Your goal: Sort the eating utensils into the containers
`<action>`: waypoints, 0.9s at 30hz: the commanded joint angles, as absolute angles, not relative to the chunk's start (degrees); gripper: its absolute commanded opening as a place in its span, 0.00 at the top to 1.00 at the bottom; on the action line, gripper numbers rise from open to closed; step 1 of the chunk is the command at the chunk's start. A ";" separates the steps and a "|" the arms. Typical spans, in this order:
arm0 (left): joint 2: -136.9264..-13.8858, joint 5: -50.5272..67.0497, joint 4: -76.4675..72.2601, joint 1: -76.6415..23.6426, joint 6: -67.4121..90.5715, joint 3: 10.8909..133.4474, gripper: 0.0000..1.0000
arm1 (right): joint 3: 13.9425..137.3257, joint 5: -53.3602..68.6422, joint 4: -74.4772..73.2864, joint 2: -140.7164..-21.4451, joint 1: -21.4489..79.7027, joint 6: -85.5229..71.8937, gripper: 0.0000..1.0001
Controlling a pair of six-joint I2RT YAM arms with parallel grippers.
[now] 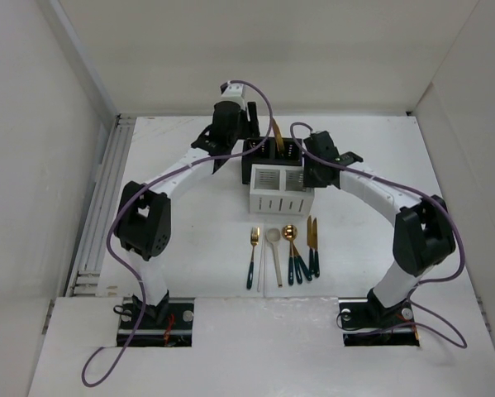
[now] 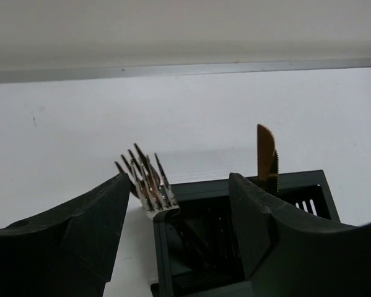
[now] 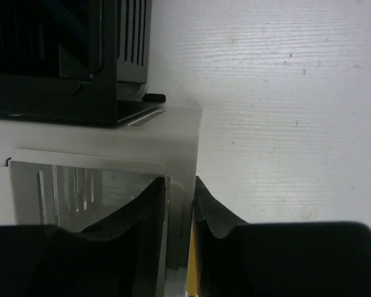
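Left wrist view: the left gripper [image 2: 178, 179] hangs open and empty above the black dotted-hole caddy [image 2: 303, 179], which holds metal forks [image 2: 149, 192] and a copper knife [image 2: 266, 154].
The right gripper [image 3: 180, 185] pinches the side wall of the white slotted caddy [image 3: 142, 136]; a pull could, I think, tip it or knock the loose utensils [image 1: 290, 252] lying just before it.

setting: robot lab | cues: bare white wall panels [image 1: 272, 50], white table [image 1: 379, 157], left arm [image 1: 144, 223] and right arm [image 1: 421, 236] bolted down
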State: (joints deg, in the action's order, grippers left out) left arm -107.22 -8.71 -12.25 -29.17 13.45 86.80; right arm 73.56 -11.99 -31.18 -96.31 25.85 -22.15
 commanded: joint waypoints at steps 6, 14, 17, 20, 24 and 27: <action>-104.07 -8.17 -1.59 -26.46 17.84 92.11 0.37 | 75.76 -13.36 -27.07 -94.04 27.16 -22.76 0.76; -102.92 -8.09 2.29 -25.40 19.86 91.58 0.36 | 78.13 -11.69 -27.07 -95.89 27.69 -24.25 0.84; -102.39 -8.09 2.29 -25.40 19.86 91.05 0.36 | 78.13 -11.08 -27.07 -95.89 28.30 -25.31 0.85; -102.39 -8.09 2.29 -25.40 19.86 91.05 0.36 | 78.13 -11.07 -27.94 -95.89 28.83 -27.84 0.92; -102.39 -8.09 2.29 -24.87 20.39 91.05 0.36 | 80.06 -13.71 -32.25 -97.03 28.83 -34.70 1.00; -102.39 -8.09 2.29 -24.87 20.39 91.05 0.36 | 80.60 -14.41 -32.26 -97.65 28.83 -35.95 1.00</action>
